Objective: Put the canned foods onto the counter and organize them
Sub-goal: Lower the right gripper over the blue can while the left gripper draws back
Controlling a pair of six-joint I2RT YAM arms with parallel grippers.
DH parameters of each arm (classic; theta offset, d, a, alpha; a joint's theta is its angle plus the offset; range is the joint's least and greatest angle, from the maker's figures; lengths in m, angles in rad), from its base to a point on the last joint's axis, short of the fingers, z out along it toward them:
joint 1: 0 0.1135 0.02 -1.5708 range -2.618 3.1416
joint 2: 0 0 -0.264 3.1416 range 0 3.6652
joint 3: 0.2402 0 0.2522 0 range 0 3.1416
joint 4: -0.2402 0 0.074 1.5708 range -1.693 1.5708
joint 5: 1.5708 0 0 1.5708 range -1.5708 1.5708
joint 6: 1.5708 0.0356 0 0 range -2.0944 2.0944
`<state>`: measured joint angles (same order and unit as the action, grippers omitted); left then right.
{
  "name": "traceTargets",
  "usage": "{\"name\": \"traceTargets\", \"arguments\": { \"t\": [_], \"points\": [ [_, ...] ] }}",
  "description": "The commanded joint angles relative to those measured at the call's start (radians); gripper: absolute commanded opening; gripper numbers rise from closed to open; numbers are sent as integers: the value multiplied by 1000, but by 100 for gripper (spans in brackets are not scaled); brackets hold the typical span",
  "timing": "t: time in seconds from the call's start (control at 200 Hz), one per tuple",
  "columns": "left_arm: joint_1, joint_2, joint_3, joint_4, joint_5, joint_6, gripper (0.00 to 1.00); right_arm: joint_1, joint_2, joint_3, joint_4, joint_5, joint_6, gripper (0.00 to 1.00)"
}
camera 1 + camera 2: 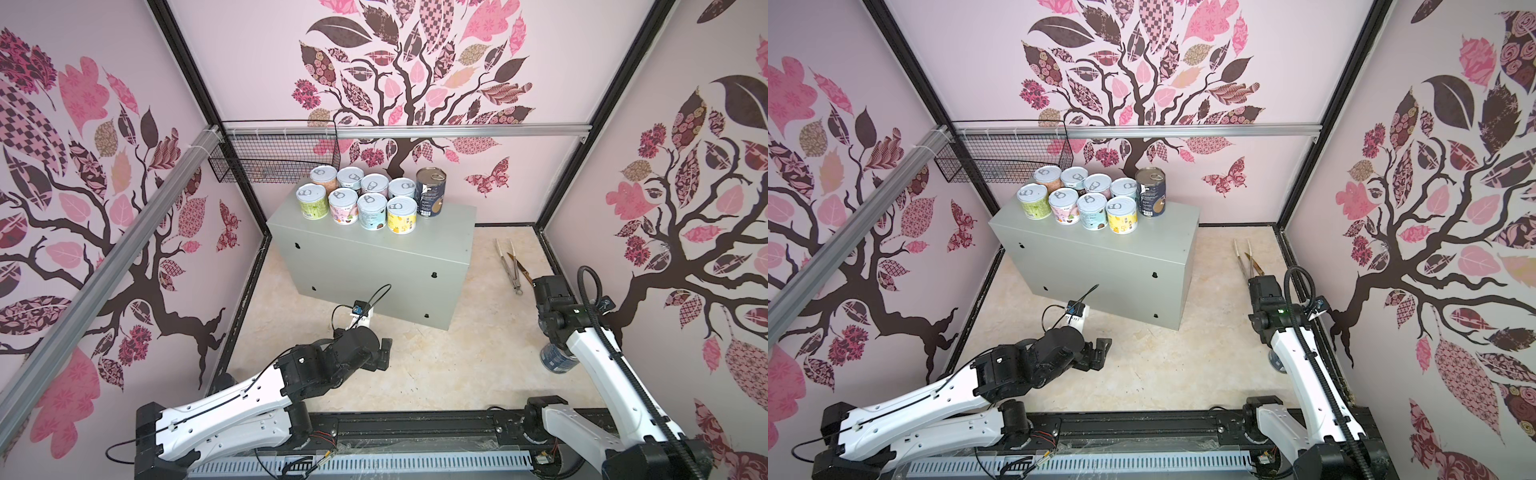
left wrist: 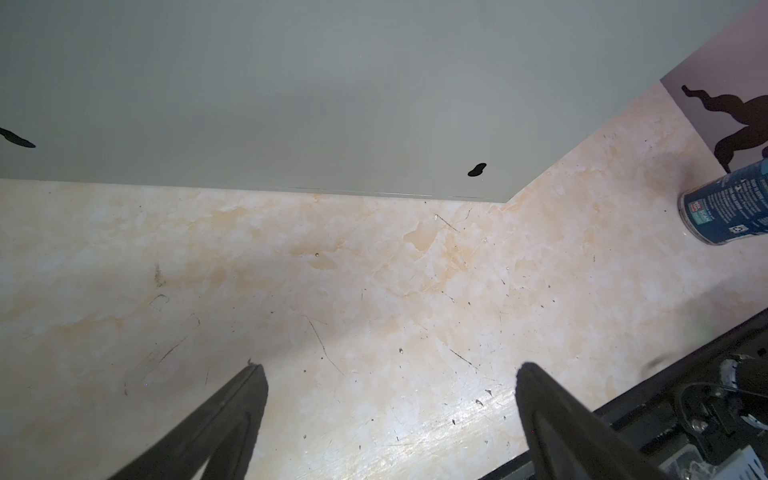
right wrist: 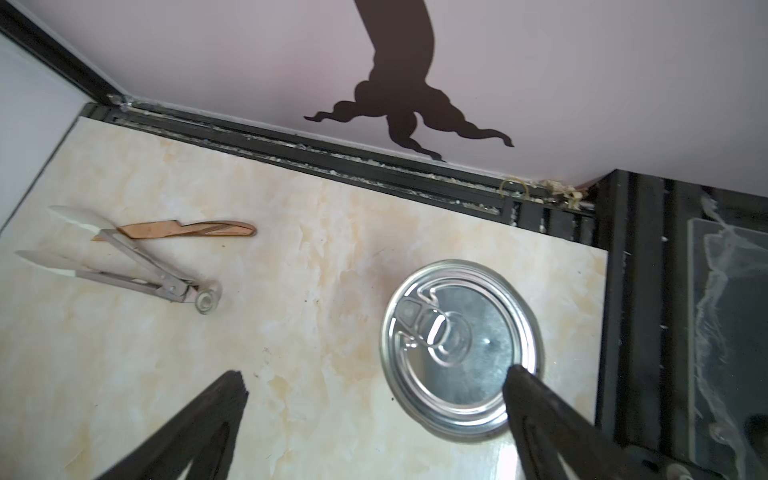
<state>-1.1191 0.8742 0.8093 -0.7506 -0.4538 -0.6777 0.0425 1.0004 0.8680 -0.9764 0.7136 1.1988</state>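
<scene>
Your right gripper stands wide open, holding nothing, one finger over the lid of the blue-labelled can. Lower now and you likely hit the rim and tip it. Your left gripper gapes empty too. In both top views the can stands lower right, wall close beside. The counter, centre, keeps bare room right of the dark can.
</scene>
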Motion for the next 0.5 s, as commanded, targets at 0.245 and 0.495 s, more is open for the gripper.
{"name": "traceTargets", "arguments": {
  "t": [0.245,0.495],
  "points": [
    [-13,7,-14,-32,1,-6,97,-2,-5,-67,-176,32,168,100],
    [-34,13,-5,-34,-14,-23,97,-2,13,-119,-161,57,160,100]
  ]
}}
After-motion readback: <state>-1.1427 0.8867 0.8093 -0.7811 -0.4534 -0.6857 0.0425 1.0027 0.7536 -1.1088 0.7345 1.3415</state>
